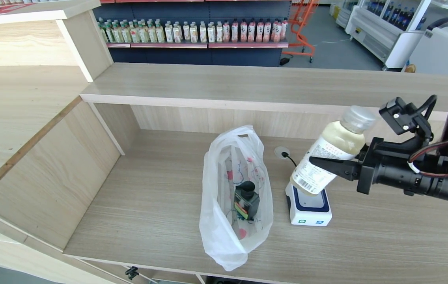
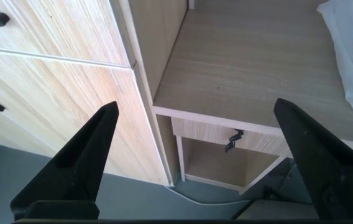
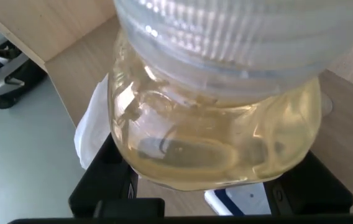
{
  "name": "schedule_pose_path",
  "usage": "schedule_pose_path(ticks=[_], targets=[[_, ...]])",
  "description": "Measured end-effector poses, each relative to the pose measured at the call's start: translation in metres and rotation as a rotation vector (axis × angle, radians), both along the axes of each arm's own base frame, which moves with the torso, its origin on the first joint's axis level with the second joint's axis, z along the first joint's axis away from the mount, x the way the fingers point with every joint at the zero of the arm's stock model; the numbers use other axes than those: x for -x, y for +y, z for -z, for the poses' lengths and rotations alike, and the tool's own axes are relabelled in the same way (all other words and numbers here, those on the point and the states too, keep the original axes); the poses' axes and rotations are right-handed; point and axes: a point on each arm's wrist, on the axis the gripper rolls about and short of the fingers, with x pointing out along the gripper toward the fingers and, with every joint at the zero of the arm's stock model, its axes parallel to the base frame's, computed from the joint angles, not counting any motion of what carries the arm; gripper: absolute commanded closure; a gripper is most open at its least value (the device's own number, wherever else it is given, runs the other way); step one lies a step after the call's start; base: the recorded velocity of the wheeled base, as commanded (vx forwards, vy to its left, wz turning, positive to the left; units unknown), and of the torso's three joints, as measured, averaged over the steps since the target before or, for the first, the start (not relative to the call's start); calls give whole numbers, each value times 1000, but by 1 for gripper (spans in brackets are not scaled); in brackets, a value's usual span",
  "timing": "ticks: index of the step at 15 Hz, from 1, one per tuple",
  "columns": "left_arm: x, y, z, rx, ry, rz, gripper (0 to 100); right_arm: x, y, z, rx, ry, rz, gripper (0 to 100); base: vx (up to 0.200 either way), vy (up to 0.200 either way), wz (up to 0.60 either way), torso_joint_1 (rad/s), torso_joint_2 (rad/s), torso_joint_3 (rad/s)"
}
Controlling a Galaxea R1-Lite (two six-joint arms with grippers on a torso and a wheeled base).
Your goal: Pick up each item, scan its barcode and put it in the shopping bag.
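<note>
Head view: right claw [image 1: 318, 163] clamps bottle [image 1: 338, 144] over scanner [image 1: 310, 213]; left claw [image 2: 196, 106] out of frame.

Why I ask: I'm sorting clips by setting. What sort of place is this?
Probably a convenience store checkout: shelves of bottled drinks behind the wooden counter, a barcode scanner on it with the right gripper holding a bottle over it, and a plastic shopping bag beside.
</note>
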Motion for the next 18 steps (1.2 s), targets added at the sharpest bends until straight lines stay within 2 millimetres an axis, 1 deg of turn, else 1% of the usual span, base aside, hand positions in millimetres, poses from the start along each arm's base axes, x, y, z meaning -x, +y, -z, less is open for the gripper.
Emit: schedule_pose_path(ticks=[2, 4, 6, 11, 13, 18], targets=[[0, 0, 0, 0, 0, 0, 0, -18, 8, 7, 9, 20, 9, 100, 0, 0, 0, 0, 0, 0], [0, 0, 0, 0, 0, 0, 0, -38, 21, 14, 12, 32, -8, 100, 0, 0, 0, 0, 0, 0], [0, 0, 0, 0, 0, 0, 0, -56, 33, 22, 7, 8, -25, 100, 0, 0, 0, 0, 0, 0], [0, 0, 0, 0, 0, 0, 0, -103, 75, 56, 33, -77, -51, 100, 0, 0, 0, 0, 0, 0], [0, 0, 0, 0, 0, 0, 0, -115, 86, 66, 41, -93, -60, 100, 0, 0, 0, 0, 0, 0], [0, 0, 0, 0, 0, 0, 0, -142, 102, 90, 53, -90, -70, 100, 0, 0, 0, 0, 0, 0]])
